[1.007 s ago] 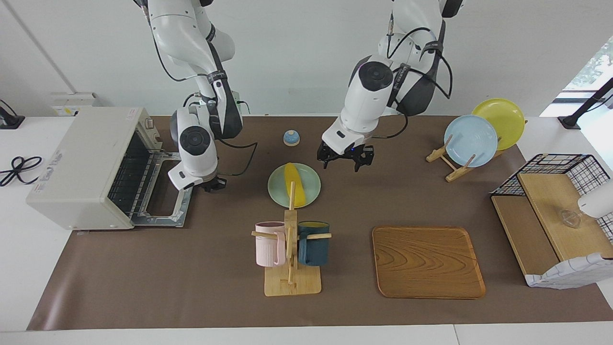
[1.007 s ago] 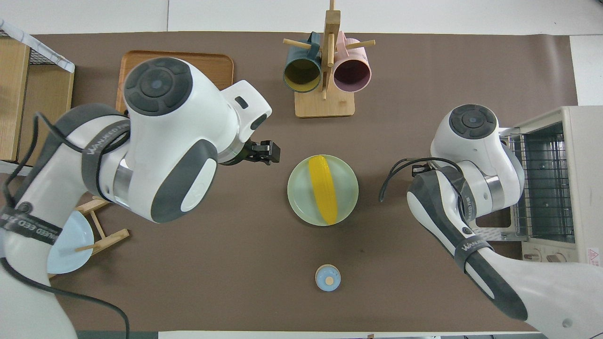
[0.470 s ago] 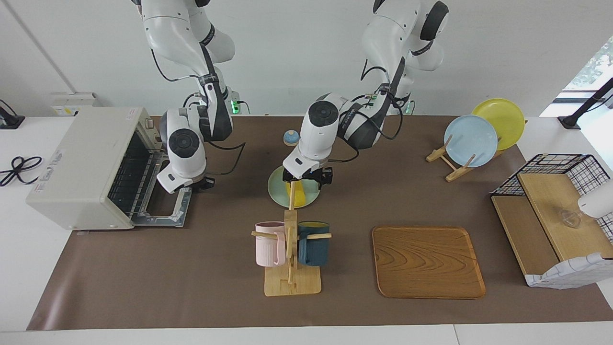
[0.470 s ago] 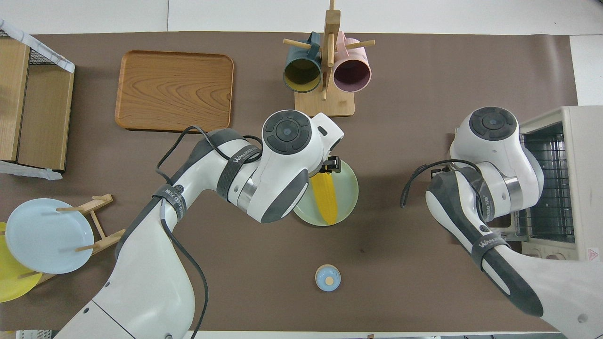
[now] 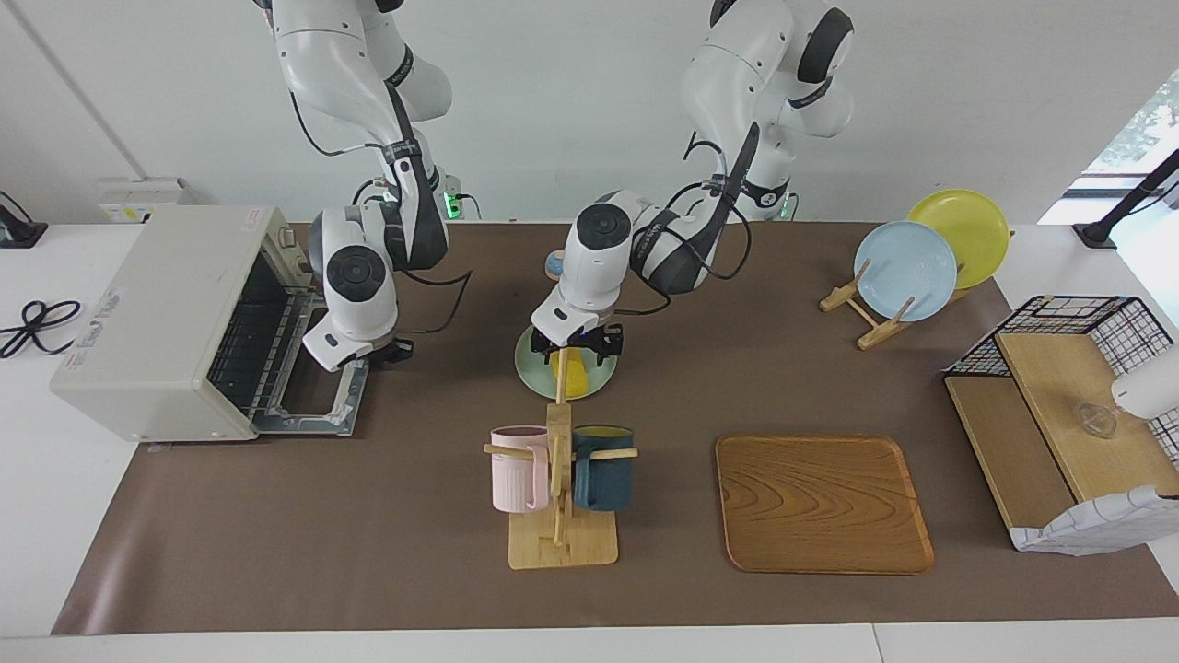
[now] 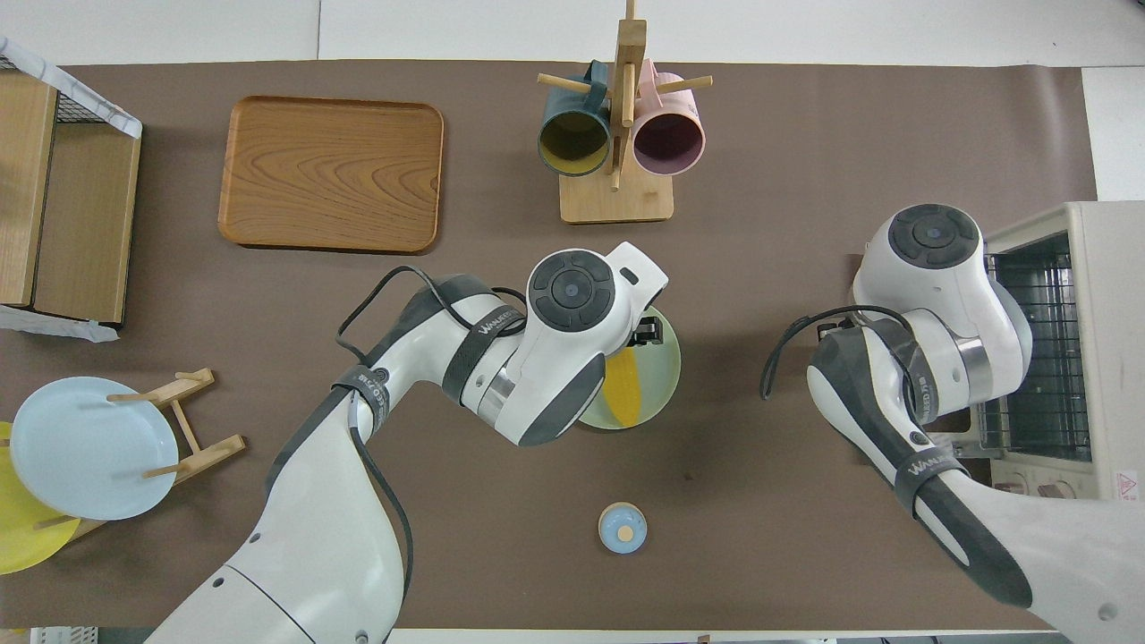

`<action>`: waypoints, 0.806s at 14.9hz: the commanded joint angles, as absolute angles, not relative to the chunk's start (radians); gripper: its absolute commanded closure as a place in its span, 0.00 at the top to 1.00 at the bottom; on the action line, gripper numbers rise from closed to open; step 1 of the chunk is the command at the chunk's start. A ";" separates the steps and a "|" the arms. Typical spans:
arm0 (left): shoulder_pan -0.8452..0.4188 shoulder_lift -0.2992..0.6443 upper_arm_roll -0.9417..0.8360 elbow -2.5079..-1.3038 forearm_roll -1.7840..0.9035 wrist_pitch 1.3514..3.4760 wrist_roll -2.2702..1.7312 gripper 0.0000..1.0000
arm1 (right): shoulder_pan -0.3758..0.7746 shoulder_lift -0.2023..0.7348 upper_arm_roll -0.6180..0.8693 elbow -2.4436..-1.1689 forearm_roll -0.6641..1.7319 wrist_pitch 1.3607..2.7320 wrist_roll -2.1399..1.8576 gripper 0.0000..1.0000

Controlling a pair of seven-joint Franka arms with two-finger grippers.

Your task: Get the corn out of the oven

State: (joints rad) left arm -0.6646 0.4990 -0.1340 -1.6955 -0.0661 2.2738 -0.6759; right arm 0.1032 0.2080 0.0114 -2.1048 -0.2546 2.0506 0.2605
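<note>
**Facing view: corn on a green plate, oven door lowered**

Facing view and overhead view of the table. The corn (image 5: 575, 376) lies on a pale green plate (image 5: 534, 368) near the middle of the brown mat, clear of the oven (image 5: 175, 318); part of the cob is covered by the arm above it. The left gripper (image 5: 578, 345) hangs low over the plate with its fingers spread apart, one to each side of the cob (contact with the corn cannot be judged from either view). The oven stands at the right arm's end of the table, its door (image 5: 318, 398) dropped flat onto the mat and its wire rack (image 5: 247, 336) showing inside. The right gripper (image 5: 394, 351) sits just above the free outer edge of that door, fingertips together and holding nothing.

Farther from the robots than the plate stands a wooden mug tree (image 5: 559, 488) carrying a pink mug (image 5: 518, 468) and a dark blue mug (image 5: 603, 468). Beside it, toward the left arm's end, lies a wooden tray (image 5: 822, 503). A small blue bell (image 6: 622, 528) rests nearer the robots than the plate.
</note>
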 commanded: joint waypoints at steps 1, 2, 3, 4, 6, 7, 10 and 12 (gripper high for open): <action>-0.684 0.472 -0.118 -1.744 -0.048 2.335 -0.745 1.00 | 0.083 0.117 0.015 -2.126 -0.305 1.965 0.201 0.09; -0.692 0.472 -0.118 -1.747 -0.048 2.341 -0.750 1.00 | 0.081 0.106 0.015 -2.126 -0.307 1.948 0.186 0.09; -0.693 0.472 -0.118 -1.752 -0.048 2.341 -0.752 1.00 | 0.080 0.095 0.015 -2.126 -0.308 1.934 0.172 0.09; -0.695 0.472 -0.118 -1.753 -0.048 2.345 -0.752 1.00 | 0.071 0.084 0.014 -2.125 -0.308 1.921 0.158 0.09; -0.706 0.471 -0.117 -1.762 -0.046 2.347 -0.753 1.00 | 0.054 0.061 0.014 -2.105 -0.327 1.879 0.118 0.09; -0.712 0.468 -0.117 -1.764 -0.046 2.347 -0.755 1.00 | 0.042 0.057 0.014 -2.089 -0.331 1.849 0.097 0.09; -0.710 0.466 -0.115 -1.770 -0.043 2.347 -0.755 1.00 | -0.009 0.025 0.014 -2.031 -0.331 1.761 -0.006 0.09; -0.710 0.465 -0.115 -1.778 -0.041 2.344 -0.755 0.92 | -0.050 -0.006 0.014 -2.029 -0.331 1.746 -0.056 0.10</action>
State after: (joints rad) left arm -0.6930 0.4986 -0.1337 -1.7272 -0.0647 2.3206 -0.7319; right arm 0.0136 0.0269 0.0142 -2.0098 -0.2926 1.7780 0.0124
